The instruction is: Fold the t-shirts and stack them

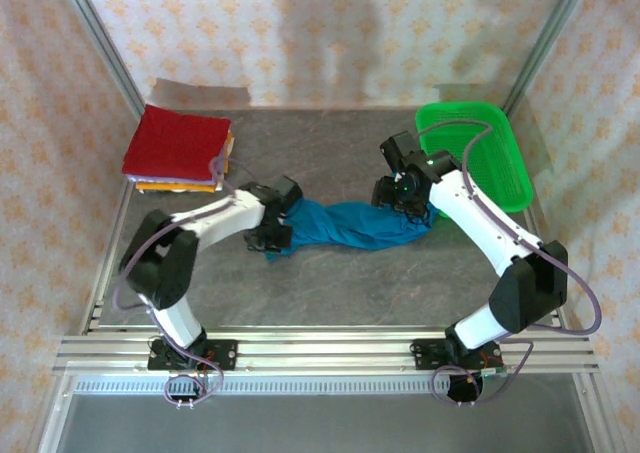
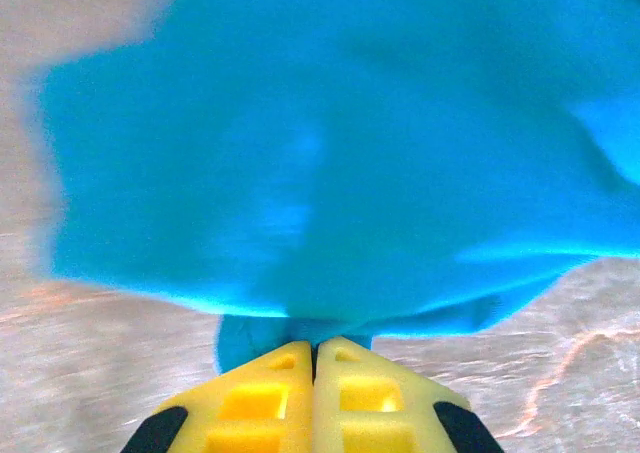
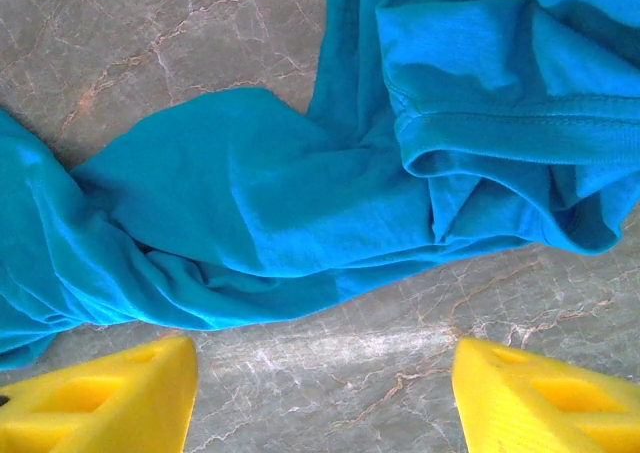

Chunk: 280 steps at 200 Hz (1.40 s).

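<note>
The crumpled teal-blue cloth t-shirt point(image 1: 350, 225) lies mid-table with its long axis running left to right, its left end pinched in the clenched left gripper point(image 2: 314, 351), the right gripper point(image 3: 325, 361) spread just beside its right end, and bare grey table point(image 1: 330, 288) toward the arms.

In the left wrist view the teal t-shirt point(image 2: 330, 143) is blurred and cut off at the top and right, and its pinched fold vanishes between the closed fingers point(image 2: 260, 403) of the left gripper point(image 2: 314, 348), whose bases run off the bottom. In the right wrist view the shirt runs past three edges, and the right gripper point(image 3: 324, 348) is cropped to its spread fingertips. From above, the orange and yellow t-shirts point(image 1: 180, 185) under the dark red t-shirt point(image 1: 178, 141) are slivers, too thin to count.
</note>
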Available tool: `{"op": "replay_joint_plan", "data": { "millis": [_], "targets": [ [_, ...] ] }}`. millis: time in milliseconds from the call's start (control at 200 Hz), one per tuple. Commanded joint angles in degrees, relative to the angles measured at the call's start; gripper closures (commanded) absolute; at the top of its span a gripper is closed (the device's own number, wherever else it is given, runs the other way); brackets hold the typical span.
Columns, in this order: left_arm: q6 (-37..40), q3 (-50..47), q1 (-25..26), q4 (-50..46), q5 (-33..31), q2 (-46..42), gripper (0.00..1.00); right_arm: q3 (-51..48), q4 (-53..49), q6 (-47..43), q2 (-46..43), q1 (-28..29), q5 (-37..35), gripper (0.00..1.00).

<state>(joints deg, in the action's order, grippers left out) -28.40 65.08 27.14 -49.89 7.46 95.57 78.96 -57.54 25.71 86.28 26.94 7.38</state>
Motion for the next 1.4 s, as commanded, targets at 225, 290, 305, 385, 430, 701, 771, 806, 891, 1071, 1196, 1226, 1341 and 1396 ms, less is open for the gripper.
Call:
{"op": "replay_joint_plan", "data": {
  "millis": [225, 290, 305, 385, 430, 701, 771, 806, 891, 1071, 1196, 1226, 1341, 1396],
  "targets": [
    [12.3, 4.3, -30.8, -16.2, -1.9, -19.8, 1.00, -1.8, -0.1, 0.9, -3.2, 0.1, 1.9, 0.32],
    [14.2, 5.2, -35.5, -17.4, -0.2, -20.2, 1.00, -2.3, 1.0, 1.5, -2.7, 0.5, 2.9, 0.32],
    [14.6, 5.4, -36.2, -17.5, 0.2, -20.2, 1.00, -2.4, 1.4, 1.6, -2.5, 0.5, 3.1, 0.32],
    [15.7, 5.0, -38.0, -17.5, 3.2, -20.3, 1.00, -2.5, 3.5, 1.7, -0.6, 1.2, 4.8, 0.32],
    [15.8, 4.2, -38.0, -17.3, 4.8, -20.2, 1.00, -1.8, 4.4, 1.4, 1.4, 1.9, 5.7, 0.32],
    [15.0, -1.6, -38.0, -14.7, 9.9, -21.3, 1.00, 13.6, 1.1, -2.5, 19.4, 9.1, 7.5, 0.34],
    [14.7, -1.6, -38.1, -14.4, 10.2, -21.5, 1.00, 16.6, 1.9, -2.5, 22.8, 10.8, 8.8, 0.34],
    [14.6, -1.5, -38.0, -14.4, 10.4, -21.4, 1.00, 18.0, 2.3, -2.4, 24.4, 11.5, 9.7, 0.34],
    [14.6, -1.4, -38.0, -14.2, 11.0, -21.2, 1.00, 22.0, 2.5, -2.3, 28.4, 13.1, 11.1, 0.34],
    [14.5, -1.4, -38.1, -13.8, 12.2, -20.4, 1.00, 31.1, 0.1, -3.7, 36.9, 15.0, 10.1, 0.34],
    [14.5, -1.1, -38.1, -13.9, 12.3, -20.1, 1.00, 38.7, -4.6, -5.6, 43.0, 15.0, 6.3, 0.43],
    [14.5, -0.9, -38.1, -13.9, 12.2, -20.0, 1.00, 40.3, -5.7, -6.1, 44.2, 15.0, 5.3, 0.47],
    [14.3, -0.1, -38.0, -13.9, 12.2, -19.8, 1.00, 44.8, -9.5, -7.4, 47.0, 14.7, 2.9, 0.67],
    [14.3, 0.6, -38.1, -14.2, 12.2, -19.5, 1.00, 45.3, -10.3, -7.9, 46.7, 14.6, 2.1, 0.78]
  ]
}}
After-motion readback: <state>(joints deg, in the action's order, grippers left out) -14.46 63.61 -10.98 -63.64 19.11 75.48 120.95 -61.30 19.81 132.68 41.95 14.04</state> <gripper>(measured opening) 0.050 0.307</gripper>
